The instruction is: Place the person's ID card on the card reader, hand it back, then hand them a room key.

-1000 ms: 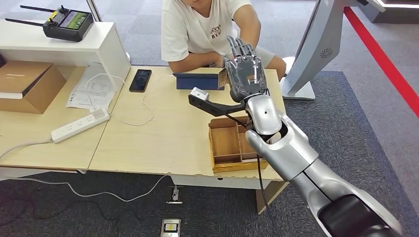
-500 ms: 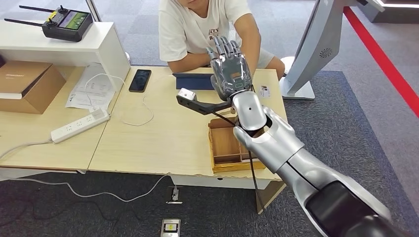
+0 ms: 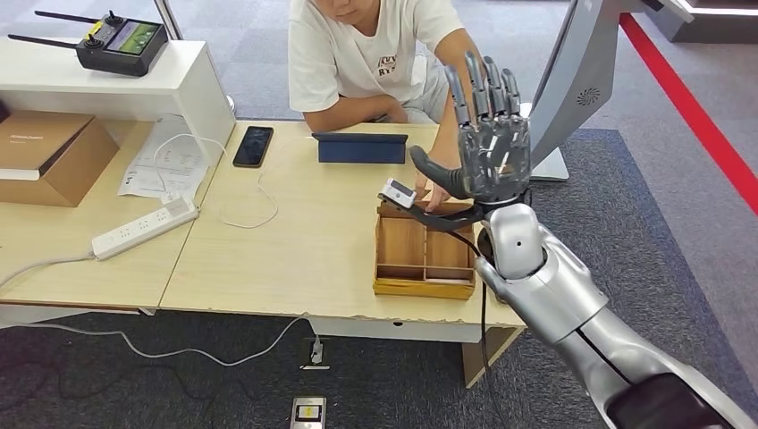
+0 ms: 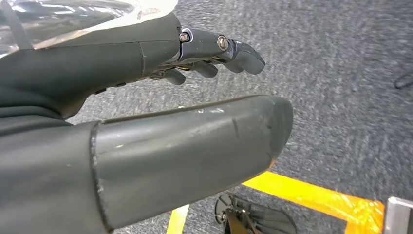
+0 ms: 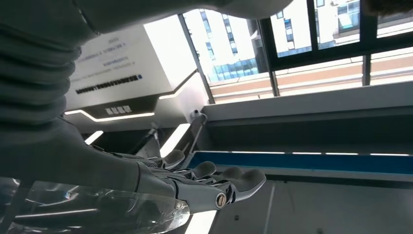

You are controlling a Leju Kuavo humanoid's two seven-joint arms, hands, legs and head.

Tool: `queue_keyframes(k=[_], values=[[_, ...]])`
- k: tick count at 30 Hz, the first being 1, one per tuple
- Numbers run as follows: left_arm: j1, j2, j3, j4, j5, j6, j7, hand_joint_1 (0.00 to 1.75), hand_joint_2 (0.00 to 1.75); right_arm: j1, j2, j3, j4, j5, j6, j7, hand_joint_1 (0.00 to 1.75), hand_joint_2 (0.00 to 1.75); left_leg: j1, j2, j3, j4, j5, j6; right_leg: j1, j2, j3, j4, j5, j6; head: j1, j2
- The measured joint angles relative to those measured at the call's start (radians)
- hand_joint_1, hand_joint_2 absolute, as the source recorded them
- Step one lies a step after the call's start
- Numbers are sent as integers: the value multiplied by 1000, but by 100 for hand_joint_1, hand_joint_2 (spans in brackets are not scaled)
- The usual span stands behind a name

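Head view: the right hand [image 3: 487, 147] is raised above the table [image 3: 295, 241], fingers straight and apart, palm facing away, holding nothing. A person [image 3: 375, 54] in a white shirt sits opposite; one of their hands [image 3: 436, 192] reaches to the far edge of the wooden tray [image 3: 425, 261], just below the robot's thumb. Whether it holds a card cannot be told. One blue reader [image 3: 360, 148], one phone [image 3: 254, 145], one power strip [image 3: 146, 226], one cardboard box [image 3: 49, 154] and one remote [image 3: 121, 42] are present. Left wrist view: the left hand [image 4: 146, 97] hangs over carpet, fingers extended, holding nothing. Right wrist view: spread fingers [image 5: 214, 183] against windows; wall writing unreadable.
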Motion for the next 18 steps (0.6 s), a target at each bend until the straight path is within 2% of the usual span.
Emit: queue_keyframes(k=[5,10,13,17,18], values=[[4,1,26,23,27,1,14,0,0,154,-72,-189,-148,-116,-1,-93,0,0,0,0,1,0,0,0,0,0,1,0,0,0,0,0],[3,8,58,58,28,1,31,0,0,304,-115,-414,-237,-202,-2,-203,0,0,0,-1,0,0,0,0,0,0,1,0,0,0,0,0],[-2,13,85,87,32,1,36,0,0,393,-124,-547,-261,-241,-2,-235,0,0,0,-1,-1,-1,0,0,0,0,1,0,0,0,0,0],[-10,17,125,127,39,1,40,0,0,492,-107,-766,-258,-275,4,-374,0,0,0,-1,-2,-1,0,0,0,-1,0,0,0,0,0,0],[-11,17,129,131,41,1,41,0,0,502,-103,-795,-256,-276,4,-393,0,0,0,-1,-2,-1,0,0,0,-1,0,0,0,0,0,0]])
